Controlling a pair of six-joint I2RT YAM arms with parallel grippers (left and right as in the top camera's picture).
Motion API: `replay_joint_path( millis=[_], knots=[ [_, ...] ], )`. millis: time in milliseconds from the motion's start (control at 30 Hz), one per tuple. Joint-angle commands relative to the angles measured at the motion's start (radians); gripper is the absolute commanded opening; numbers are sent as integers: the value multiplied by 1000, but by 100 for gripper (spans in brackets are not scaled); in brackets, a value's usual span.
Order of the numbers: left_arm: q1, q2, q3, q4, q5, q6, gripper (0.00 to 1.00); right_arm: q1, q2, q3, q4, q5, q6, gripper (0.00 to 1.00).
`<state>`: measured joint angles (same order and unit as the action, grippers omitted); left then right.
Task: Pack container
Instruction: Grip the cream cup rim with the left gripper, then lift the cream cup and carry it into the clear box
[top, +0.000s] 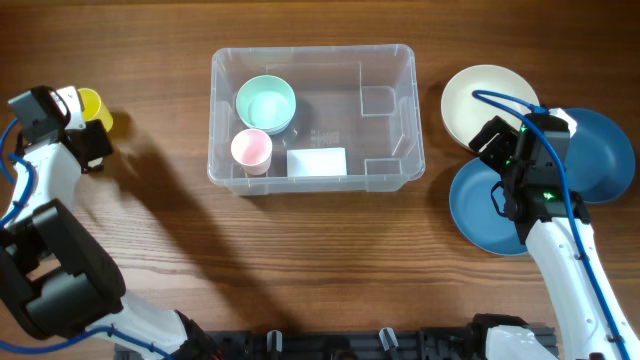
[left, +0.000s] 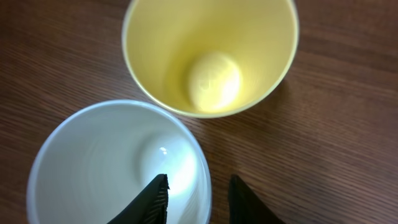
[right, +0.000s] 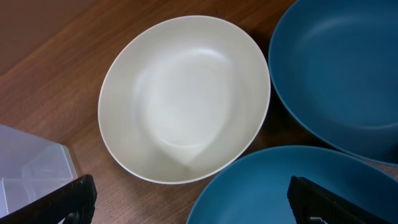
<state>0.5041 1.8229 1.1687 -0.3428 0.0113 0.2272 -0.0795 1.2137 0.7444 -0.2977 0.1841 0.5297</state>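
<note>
The container (top: 388, 70), a large clear bin, stands mid-table with a mint bowl (top: 265, 103), a pink cup (top: 251, 149) and a white label (top: 316, 161) inside. At the far left, my left gripper (top: 72, 108) hovers beside a yellow cup (top: 94, 108). In the left wrist view, that gripper (left: 199, 180) straddles the rim of a white cup (left: 106, 162): one finger is inside and one outside, with a narrow gap showing. The yellow cup (left: 211, 53) stands just beyond. My right gripper (right: 205, 199) is wide open and empty over a cream bowl (right: 183, 96) and a blue bowl (right: 292, 186).
Right of the bin, the cream bowl (top: 480, 95) and two blue bowls (top: 605, 150) (top: 480, 215) sit close together. The bin's corner (right: 31, 168) shows at the left of the right wrist view. My right arm's blue cable (top: 500, 98) loops over the bowls.
</note>
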Motion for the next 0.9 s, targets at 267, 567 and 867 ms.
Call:
replay_joint_path(
  millis=[267, 567, 867],
  knots=[
    [3, 18, -3, 3, 21, 1, 8, -3, 2, 15, 2, 3, -5, 100],
    [3, -71, -3, -41, 21, 1, 4, -3, 2, 15, 2, 3, -5, 100],
    [-13, -317, -3, -143, 23, -130, 4, -3, 2, 15, 2, 3, -5, 100]
  ],
)
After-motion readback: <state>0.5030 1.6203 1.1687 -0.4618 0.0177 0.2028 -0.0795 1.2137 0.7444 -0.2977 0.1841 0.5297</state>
